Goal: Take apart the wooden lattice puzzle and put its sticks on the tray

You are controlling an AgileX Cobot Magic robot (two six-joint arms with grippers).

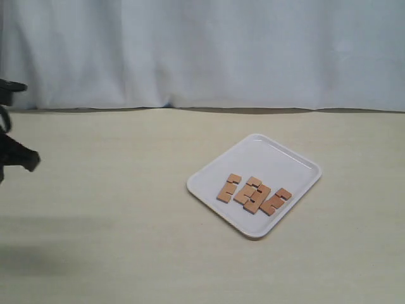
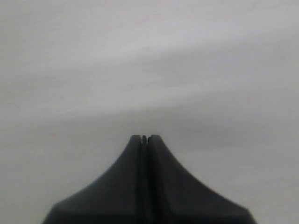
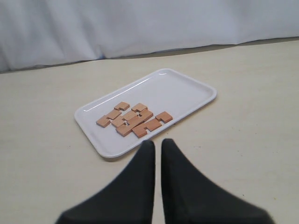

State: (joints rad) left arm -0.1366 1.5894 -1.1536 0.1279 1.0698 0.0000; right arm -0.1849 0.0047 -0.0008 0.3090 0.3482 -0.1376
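Wooden sticks point(image 1: 253, 194) loose on white tray point(image 1: 278, 158), left claw point(image 2: 144, 137) closed, empty, right claw point(image 3: 154, 143) nearly closed, empty

Soft, even, bright light, faint shadows — left wrist view blurred, its pincer point(image 2: 145, 137) fairly sharp.

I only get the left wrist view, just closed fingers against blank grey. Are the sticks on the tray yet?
Observer: Yes. The sticks lie flat on the tray in a loose row, and no crossed grid shows.
Operator: Where is my arm compared with that?
Observer: The left gripper is at the far left edge of the exterior view, well away from the tray.
Operator: And the other arm?
Observer: The right gripper holds nothing and points toward the tray, which lies ahead of it.
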